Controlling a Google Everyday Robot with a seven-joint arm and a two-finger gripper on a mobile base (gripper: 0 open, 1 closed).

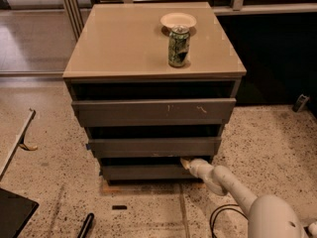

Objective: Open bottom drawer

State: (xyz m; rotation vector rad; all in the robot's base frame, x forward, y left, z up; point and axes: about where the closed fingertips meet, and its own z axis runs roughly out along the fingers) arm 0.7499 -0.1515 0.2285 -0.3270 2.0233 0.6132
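Note:
The bottom drawer (143, 172) is the lowest and smallest of three dark grey-brown flat fronts in a low cabinet. A dark gap shows above its front. My gripper (185, 163) is at the top edge of this drawer front, toward its right end, its tip reaching into the gap. The white arm (233, 187) runs from the lower right corner up to it. The middle drawer (154, 147) has a blue bit at its left edge. The top drawer (153, 112) is larger and has white scratches.
A green can (179, 46) and a small white bowl (178, 21) stand on the beige cabinet top (124, 38). A black cable (220, 214) lies on the speckled floor by the arm. A dark object (15, 212) sits at the lower left, a small dark item (300, 103) at right.

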